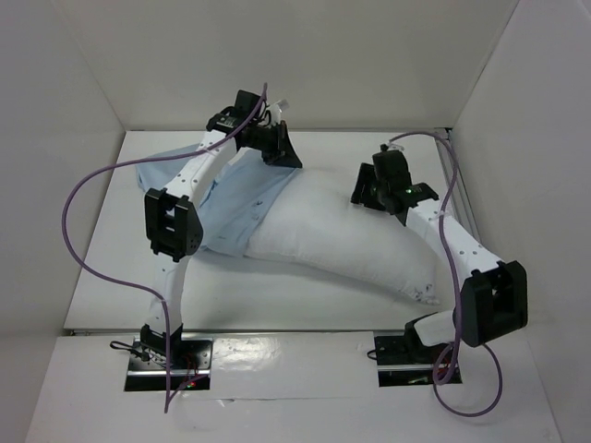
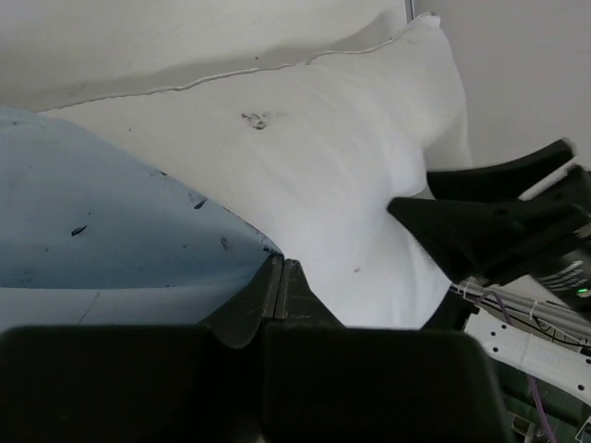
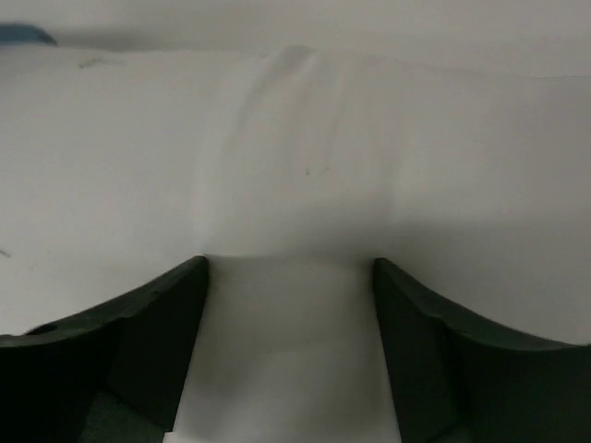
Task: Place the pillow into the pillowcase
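The white pillow (image 1: 355, 240) lies slantwise across the table, with its left end tucked into the mouth of the light blue pillowcase (image 1: 242, 198). My left gripper (image 1: 277, 145) is at the far edge of that mouth, shut on the blue cloth. In the left wrist view its closed fingertips (image 2: 280, 275) meet where the pillowcase (image 2: 102, 221) ends against the pillow (image 2: 323, 148). My right gripper (image 1: 372, 191) hovers over the pillow's upper middle. It is open, its fingers (image 3: 175, 305) pressing down on the pillow (image 3: 295, 166), which bulges between them.
White enclosure walls (image 1: 74, 83) close in the table on the left, back and right. Purple cables (image 1: 83, 194) loop off both arms. The right arm's black gripper (image 2: 499, 221) sits close to my left fingers. Both arm bases (image 1: 166, 355) stand at the near edge.
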### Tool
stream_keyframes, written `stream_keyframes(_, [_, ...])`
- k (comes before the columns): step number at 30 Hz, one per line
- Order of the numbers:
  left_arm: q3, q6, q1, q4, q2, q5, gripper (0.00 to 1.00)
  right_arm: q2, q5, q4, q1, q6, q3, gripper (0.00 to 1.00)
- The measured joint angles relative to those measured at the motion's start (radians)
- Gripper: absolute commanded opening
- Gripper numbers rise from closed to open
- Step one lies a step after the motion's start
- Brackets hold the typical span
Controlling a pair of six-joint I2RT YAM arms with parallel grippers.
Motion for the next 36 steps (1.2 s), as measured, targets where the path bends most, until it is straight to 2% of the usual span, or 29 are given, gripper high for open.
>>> stream_keyframes(2, [0.000,0.000,-0.011,0.001,0.000,0.001,0.00,-0.007,-0.036,0.086,0.026,0.012,-0.075,0.05])
stream_keyframes(3, [0.000,0.000,-0.019,0.000,0.000,0.000,0.00,-0.007,-0.054,0.119,0.044,0.018,-0.101,0.00])
stream_keyframes(8, [0.012,0.000,-0.072,-0.021,0.000,0.004,0.00,0.023,-0.096,0.194,0.122,0.032,-0.079,0.00])
stream_keyframes(16, [0.093,-0.035,-0.109,-0.007,-0.013,0.009,0.00,0.021,-0.066,0.111,0.172,0.027,0.079,0.00])
stream_keyframes(23, [-0.036,-0.080,-0.168,0.104,-0.065,0.010,0.00,-0.097,0.012,0.110,0.180,0.086,-0.047,0.00])
stream_keyframes(24, [-0.052,-0.079,-0.174,0.104,-0.064,-0.001,0.07,-0.105,0.017,0.113,0.179,0.094,-0.076,0.00])
stream_keyframes(25, [-0.060,-0.074,-0.178,0.095,-0.057,-0.019,0.29,-0.106,0.019,0.113,0.176,0.102,-0.097,0.00])
stream_keyframes(27, [-0.011,-0.047,-0.181,0.030,-0.025,-0.050,0.53,-0.106,0.016,0.128,0.164,0.118,-0.122,0.00])
stream_keyframes(28, [0.043,-0.026,-0.183,-0.001,0.002,-0.064,0.64,-0.106,0.013,0.135,0.152,0.123,-0.124,0.06])
stream_keyframes(29, [0.090,-0.008,-0.184,-0.023,0.021,-0.079,0.84,-0.106,0.009,0.145,0.139,0.123,-0.123,0.22])
stream_keyframes(30, [0.116,0.011,-0.185,-0.038,0.026,-0.092,1.00,-0.106,0.005,0.151,0.124,0.125,-0.122,0.44])
stream_keyframes(32, [0.129,0.038,-0.186,-0.065,0.007,-0.144,1.00,-0.100,-0.010,0.145,0.093,0.106,-0.106,0.87])
stream_keyframes(34, [0.088,0.067,-0.186,-0.082,-0.045,-0.222,1.00,-0.080,-0.016,0.122,0.071,0.074,-0.062,0.98])
stream_keyframes(36, [0.039,0.084,-0.186,-0.096,-0.126,-0.282,1.00,-0.048,-0.011,0.092,0.064,0.035,0.014,1.00])
